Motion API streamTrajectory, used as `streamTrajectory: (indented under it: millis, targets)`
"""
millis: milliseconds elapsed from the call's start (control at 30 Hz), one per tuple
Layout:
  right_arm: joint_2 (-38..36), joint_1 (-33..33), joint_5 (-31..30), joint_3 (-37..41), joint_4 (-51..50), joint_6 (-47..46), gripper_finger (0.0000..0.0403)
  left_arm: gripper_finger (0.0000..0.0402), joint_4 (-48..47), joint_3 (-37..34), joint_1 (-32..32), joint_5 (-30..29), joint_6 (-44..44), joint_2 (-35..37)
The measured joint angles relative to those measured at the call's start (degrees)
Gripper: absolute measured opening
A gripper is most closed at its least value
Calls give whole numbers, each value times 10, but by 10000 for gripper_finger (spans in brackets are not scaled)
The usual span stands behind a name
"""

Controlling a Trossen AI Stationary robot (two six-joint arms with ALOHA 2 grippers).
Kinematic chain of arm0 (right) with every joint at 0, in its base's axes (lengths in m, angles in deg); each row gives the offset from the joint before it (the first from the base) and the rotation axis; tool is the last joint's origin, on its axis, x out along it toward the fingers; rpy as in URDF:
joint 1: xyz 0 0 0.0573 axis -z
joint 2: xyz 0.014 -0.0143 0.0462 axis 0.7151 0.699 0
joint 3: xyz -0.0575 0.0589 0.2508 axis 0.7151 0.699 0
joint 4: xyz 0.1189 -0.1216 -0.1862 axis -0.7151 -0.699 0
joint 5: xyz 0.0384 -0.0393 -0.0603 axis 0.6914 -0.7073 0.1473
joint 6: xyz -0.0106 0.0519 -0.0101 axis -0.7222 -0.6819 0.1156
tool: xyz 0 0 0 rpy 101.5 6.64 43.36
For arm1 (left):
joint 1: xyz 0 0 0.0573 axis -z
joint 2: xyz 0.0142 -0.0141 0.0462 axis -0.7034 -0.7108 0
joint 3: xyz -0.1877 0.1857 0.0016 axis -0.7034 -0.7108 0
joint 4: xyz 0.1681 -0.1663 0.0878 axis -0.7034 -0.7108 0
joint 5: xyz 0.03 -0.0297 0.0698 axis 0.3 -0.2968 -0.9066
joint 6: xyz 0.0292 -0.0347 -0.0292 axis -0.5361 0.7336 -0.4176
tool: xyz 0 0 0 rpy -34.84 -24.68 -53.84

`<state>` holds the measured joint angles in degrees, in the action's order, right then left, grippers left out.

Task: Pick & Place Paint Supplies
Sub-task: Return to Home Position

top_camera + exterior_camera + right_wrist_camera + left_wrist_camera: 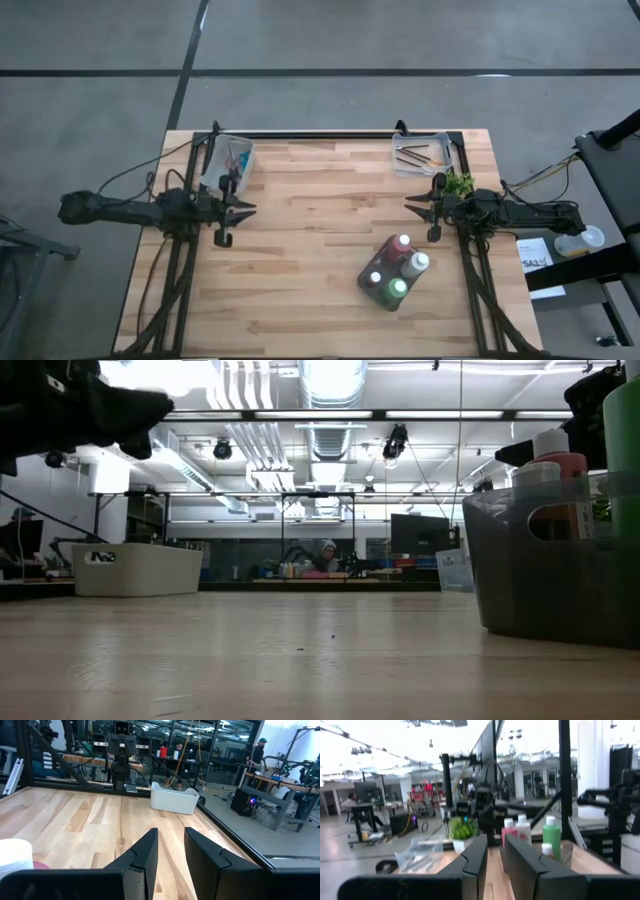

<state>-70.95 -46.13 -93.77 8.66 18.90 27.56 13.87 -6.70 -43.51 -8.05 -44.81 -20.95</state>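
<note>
The left arm point(150, 210) is folded back, high and level, and its jaws point toward the right arm's jaws across the tabletop. The right arm point(510, 210) mirrors it, pointing inward the same way, so the two sets of jaws face each other, well apart. In the low view the left arm hangs clear above the tabletop. On each wrist the two dark fingers point(470, 865) point(140, 860) stand slightly parted, a narrow gap between them, with nothing gripped.

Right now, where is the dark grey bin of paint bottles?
High view: the dark grey plastic bin stands on the wooden table's right half, lower in the picture than the right hand, apart from it.
</note>
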Motion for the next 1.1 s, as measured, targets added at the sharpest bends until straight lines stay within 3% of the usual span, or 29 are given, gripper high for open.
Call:
streamTrajectory:
  millis: [233,500,833,1100]
  targets:
    - [0,0,0,0,0,0,90,73,-54,0,0,21,-41,83]
    - [0,0,0,0,0,0,90,73,-223,-1,0,28,-101,215]
    - [3,0,0,0,0,0,90,73,-307,0,0,-56,-75,213]
    - [3,0,0,0,0,0,90,73,-307,0,0,-61,-60,211]
